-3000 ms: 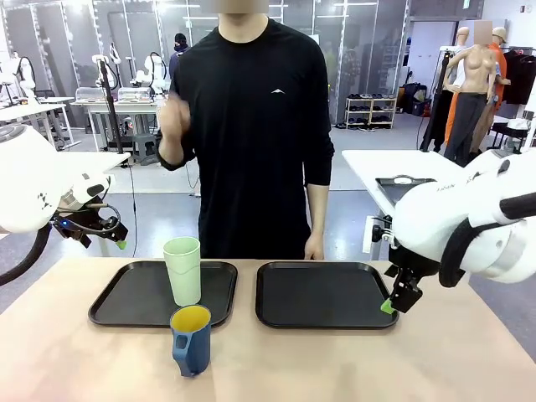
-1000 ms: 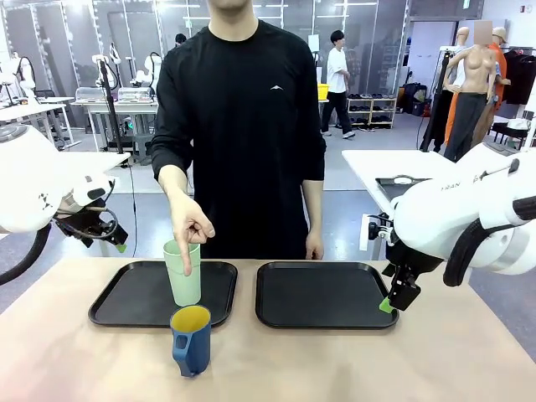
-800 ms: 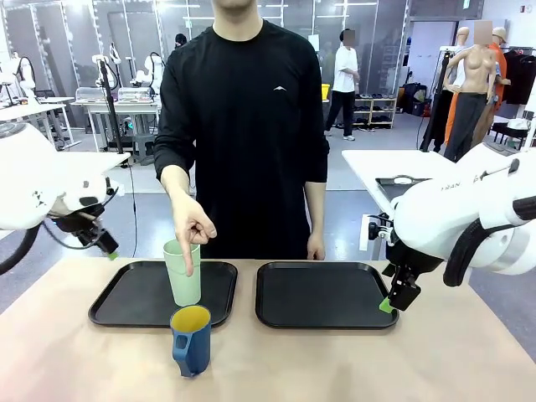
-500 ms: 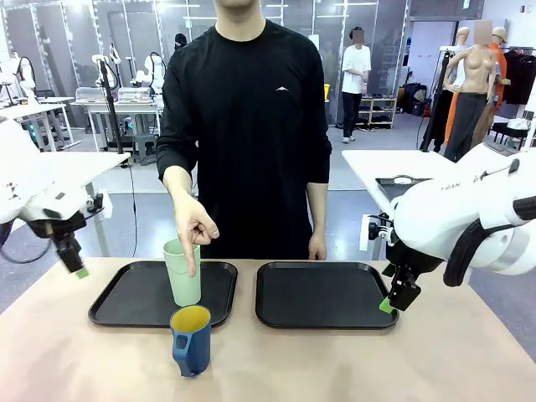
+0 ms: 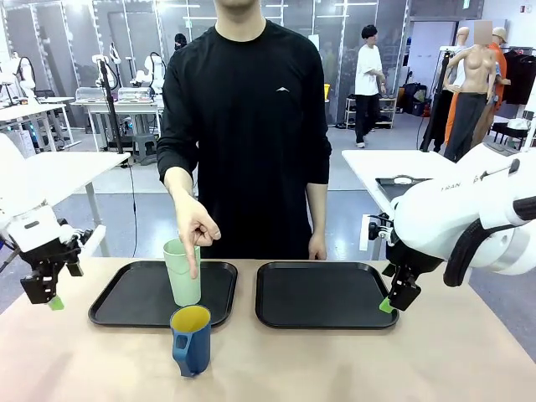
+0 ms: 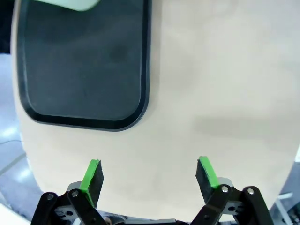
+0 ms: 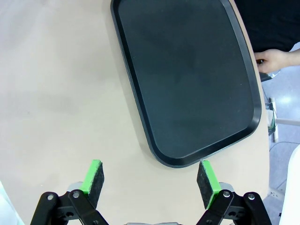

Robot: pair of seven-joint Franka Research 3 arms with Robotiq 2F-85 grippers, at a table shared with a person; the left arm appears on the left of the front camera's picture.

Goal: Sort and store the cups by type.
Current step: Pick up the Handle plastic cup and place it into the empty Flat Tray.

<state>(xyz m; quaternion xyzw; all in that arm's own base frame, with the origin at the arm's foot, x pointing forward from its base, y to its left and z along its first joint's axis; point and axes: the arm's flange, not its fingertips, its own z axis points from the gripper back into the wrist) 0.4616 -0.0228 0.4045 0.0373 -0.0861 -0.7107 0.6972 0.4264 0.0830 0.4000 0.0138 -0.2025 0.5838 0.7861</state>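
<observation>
A tall pale mint-green cup (image 5: pixel 183 272) stands upright in the left black tray (image 5: pixel 126 301); its base edge also shows at the top of the left wrist view as a pale green shape (image 6: pixel 79 4). The person's hand (image 5: pixel 194 224) points a finger down at its rim. A shorter dark blue mug (image 5: pixel 192 339) with a yellow inside stands on the table just in front of that tray. My left gripper (image 5: pixel 46 295) hangs open over the table's left edge, left of the tray (image 6: pixel 84 61). My right gripper (image 5: pixel 394 297) hangs open by the right tray's near right corner (image 7: pixel 187 79).
The right black tray (image 5: pixel 325 295) holds nothing. The person stands at the far side, the other hand (image 7: pixel 274 60) resting near the table edge. Bare tan tabletop (image 5: pixel 352 368) stretches in front of both trays.
My left arm has swung down and to the left, its gripper now low beside the left tray. The person's pointing hand has come down to the green cup. The right arm has not moved.
</observation>
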